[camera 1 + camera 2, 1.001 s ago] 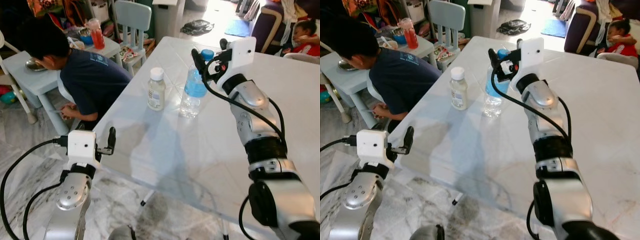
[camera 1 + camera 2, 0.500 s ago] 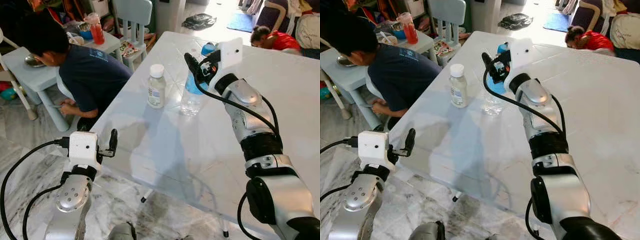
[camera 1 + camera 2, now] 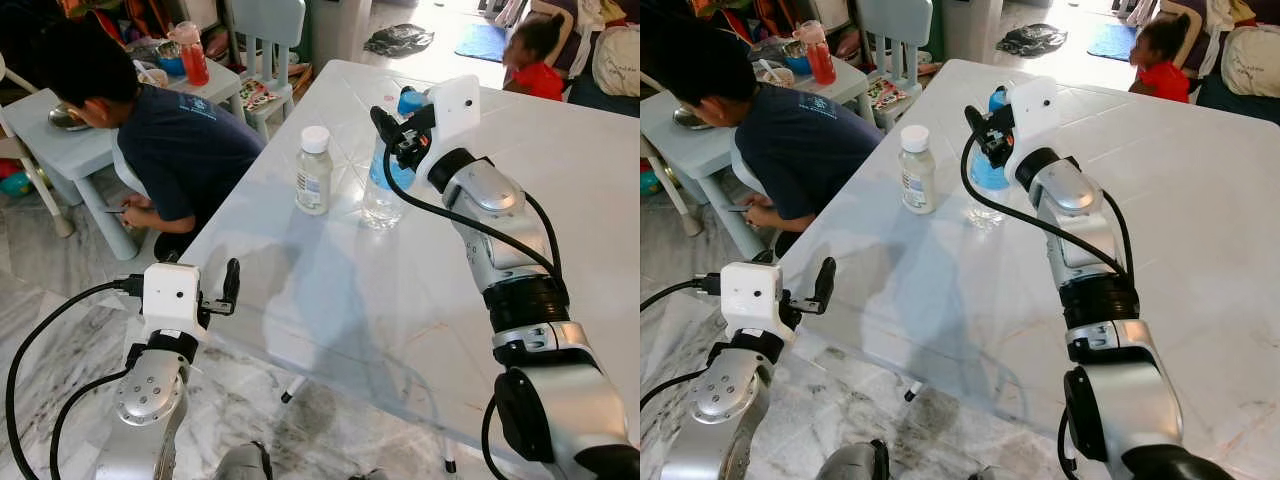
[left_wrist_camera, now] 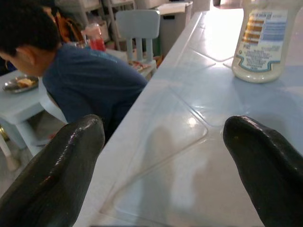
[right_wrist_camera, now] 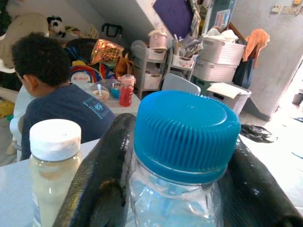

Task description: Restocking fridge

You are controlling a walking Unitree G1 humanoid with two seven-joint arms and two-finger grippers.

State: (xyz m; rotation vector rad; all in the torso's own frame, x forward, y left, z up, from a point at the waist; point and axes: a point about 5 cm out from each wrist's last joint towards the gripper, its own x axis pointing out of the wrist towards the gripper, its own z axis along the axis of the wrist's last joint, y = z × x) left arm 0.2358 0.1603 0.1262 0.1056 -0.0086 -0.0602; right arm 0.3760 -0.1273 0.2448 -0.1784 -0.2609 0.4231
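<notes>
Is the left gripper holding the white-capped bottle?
No, the left gripper hangs open at the table edge, apart from the white-capped bottle.

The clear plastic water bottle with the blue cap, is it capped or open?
Capped. The clear plastic water bottle stands upright with its blue ribbed cap seated on the neck, between the right gripper fingers.

Head stereo pair — high vantage, angled forward and down over white table [image 3: 330,290]; both eyes share table, both arms, seated person [image 3: 180,150].
Left wrist view — low, at table edge, facing along tabletop toward cream bottle [image 4: 265,40]; person also in frame.
Right wrist view — very close behind blue-capped water bottle [image 5: 182,156], facing room; shares cream bottle with left wrist view.
</notes>
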